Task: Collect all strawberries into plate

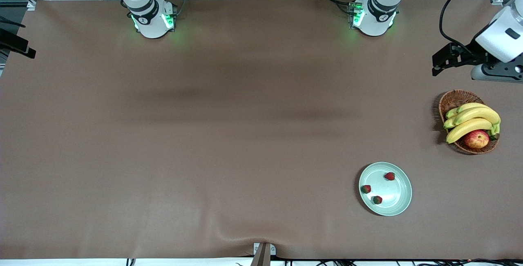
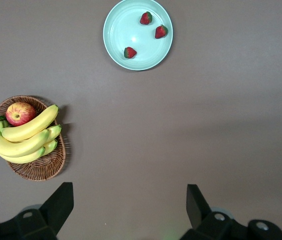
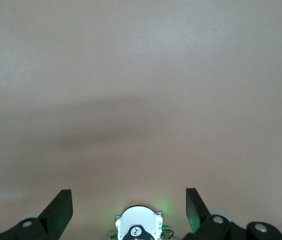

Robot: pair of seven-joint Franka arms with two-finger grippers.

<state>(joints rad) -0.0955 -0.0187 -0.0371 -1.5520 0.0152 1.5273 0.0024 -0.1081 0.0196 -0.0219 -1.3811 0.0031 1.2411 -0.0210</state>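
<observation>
Resting in plate (image 1: pixel 398 200), 3 strawberries (image 1: pixel 389 176), right gripper (image 3: pixel 129 207) cropped, spread

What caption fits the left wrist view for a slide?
Three small red strawberries lie on the round mint-green plate, beside the open left gripper's view.

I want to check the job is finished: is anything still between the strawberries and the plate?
Nothing visible. All three strawberries already lie on the plate. The basket stands apart, toward the left arm's end. Both grippers, left and right, are open and empty.
</observation>
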